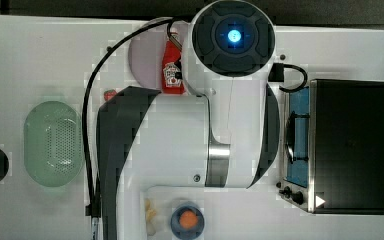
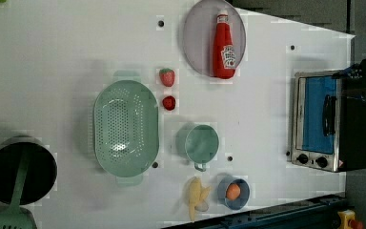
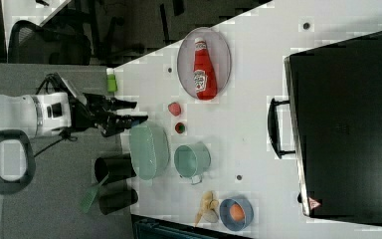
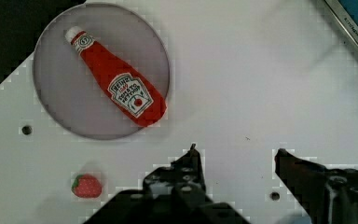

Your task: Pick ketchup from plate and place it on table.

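The ketchup (image 4: 121, 86), a red squeeze bottle with a white cap, lies flat on the pale lilac plate (image 4: 65, 93). My gripper (image 4: 237, 151) hovers over bare white table (image 4: 261, 70) beside the plate, open, with nothing between its dark fingers (image 4: 193, 156). In the left view the ketchup (image 2: 224, 47) lies along the plate (image 2: 198, 38) at the table's far edge. The right view shows my gripper (image 3: 137, 112) high off the table (image 3: 258, 119), well apart from the ketchup (image 3: 204, 69) and the plate (image 3: 221, 55). In the top view my arm hides part of the ketchup (image 1: 171, 67) and the plate (image 1: 145, 55).
Two strawberries (image 2: 167, 77) (image 2: 169, 102) lie between the plate and a green perforated basket (image 2: 126, 126). A green cup (image 2: 201, 143), a banana (image 2: 196, 195) and a blue bowl (image 2: 233, 192) stand nearer the front. A toaster oven (image 2: 321, 121) is at the left view's right, a dark pot (image 2: 21, 169) at its left.
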